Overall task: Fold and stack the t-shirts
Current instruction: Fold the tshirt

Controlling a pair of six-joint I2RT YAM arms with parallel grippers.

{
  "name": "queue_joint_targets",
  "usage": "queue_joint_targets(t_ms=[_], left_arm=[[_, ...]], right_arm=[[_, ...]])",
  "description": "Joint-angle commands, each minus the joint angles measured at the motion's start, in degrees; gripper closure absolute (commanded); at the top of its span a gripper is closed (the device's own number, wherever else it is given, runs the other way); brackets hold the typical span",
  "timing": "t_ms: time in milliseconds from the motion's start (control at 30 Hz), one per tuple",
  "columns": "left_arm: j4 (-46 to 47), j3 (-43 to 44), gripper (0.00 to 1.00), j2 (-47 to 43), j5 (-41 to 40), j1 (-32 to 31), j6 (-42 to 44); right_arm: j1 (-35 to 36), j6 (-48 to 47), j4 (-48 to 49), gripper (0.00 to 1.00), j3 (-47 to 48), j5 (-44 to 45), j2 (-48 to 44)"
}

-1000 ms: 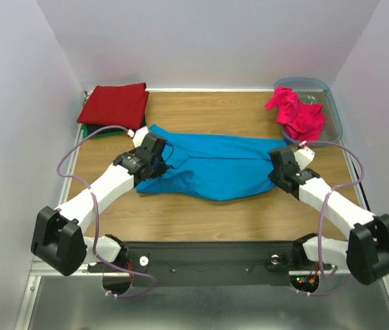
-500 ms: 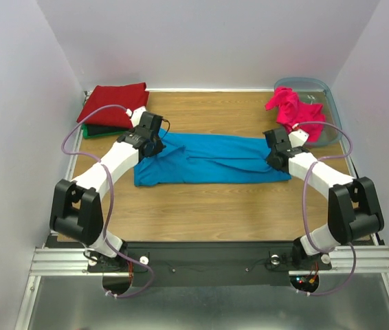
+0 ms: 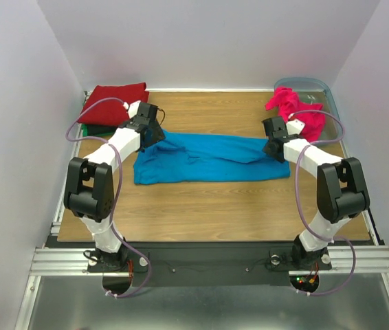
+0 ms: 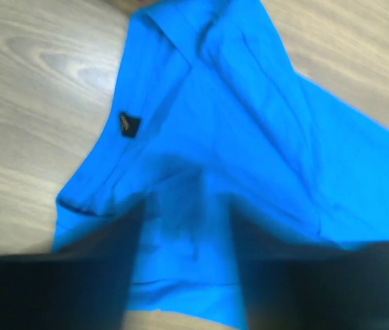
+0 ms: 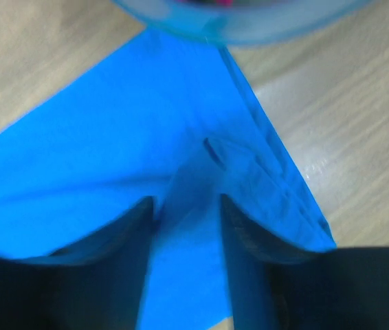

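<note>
A bright blue t-shirt [image 3: 208,159] lies folded into a long band across the middle of the table. My left gripper [image 3: 152,134] hangs over its left end, open, with flat blue cloth [image 4: 215,103] and a small black label under the fingers [image 4: 105,275]. At the band's right end my right gripper [image 3: 275,146] is open too, its jaws either side of a cloth ridge [image 5: 201,172]. A magenta-pink t-shirt [image 3: 296,113] lies crumpled in the bin. A folded dark red t-shirt [image 3: 115,103] tops a stack at the far left, a green one [image 3: 97,130] showing beneath.
The translucent blue-grey bin [image 3: 332,117] stands at the far right corner, and its rim [image 5: 249,27] sits just beyond the blue shirt in the right wrist view. Bare wooden table [image 3: 208,213] runs between the shirt and the arm bases. White walls close in three sides.
Both arms swung away from me with the blue shirt's near edge, folding it into a narrower band. Both grippers, shut on the cloth before, have opened and let go.
</note>
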Motion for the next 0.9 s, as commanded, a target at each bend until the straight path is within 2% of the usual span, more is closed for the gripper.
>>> queue_joint_targets(t_ms=[0, 33, 100, 167, 233, 333, 433, 467, 567, 667, 867], left_arm=[[0.02, 6.71, 0.13, 0.33, -2.05, 0.6, 1.67], [-0.33, 7.33, 0.11, 0.42, -1.87, 0.6, 1.68], [-0.86, 8.04, 0.1, 0.07, -1.35, 0.6, 1.24], [0.01, 6.9, 0.1, -0.98, 1.01, 0.6, 0.54], [0.45, 3.84, 0.1, -3.09, 2.95, 0.42, 0.01], [3.17, -2.23, 0.09, -7.04, 4.36, -0.89, -1.05], [7.65, -8.02, 0.08, -9.07, 9.28, -2.65, -1.4], [9.31, -9.0, 0.08, -9.16, 11.38, -2.91, -1.66], [10.56, -11.29, 0.08, -7.67, 11.14, -3.36, -2.63], [11.17, -11.21, 0.08, -4.52, 11.66, -3.36, -2.63], [11.62, -10.59, 0.08, -0.64, 9.55, -3.27, -3.16]], right_arm=[[-0.77, -2.66, 1.3, 0.37, 4.02, 2.39, 0.0], [-0.77, -2.92, 1.21, 0.32, 4.2, 2.74, -0.44], [-0.68, -3.63, 1.21, 0.11, 4.12, 2.66, -2.64], [-0.68, -4.07, 1.21, 0.02, 3.24, 2.48, -4.13], [-0.68, -4.33, 1.21, 0.0, 1.22, -0.32, -7.19], [-0.68, -4.77, 1.38, 0.0, -2.29, -8.22, -9.93], [-0.25, -7.84, 3.74, 0.0, -4.58, -17.09, -10.73], [-0.07, -8.8, 4.63, 0.0, -5.11, -21.29, -10.12], [3.17, -9.96, 7.79, 0.0, -5.82, -25.72, -7.92], [5.38, -10.14, 10.96, 0.0, -3.37, -30.36, -1.44], [5.38, -7.5, 11.58, 0.0, 5.94, -21.88, 7.1]])
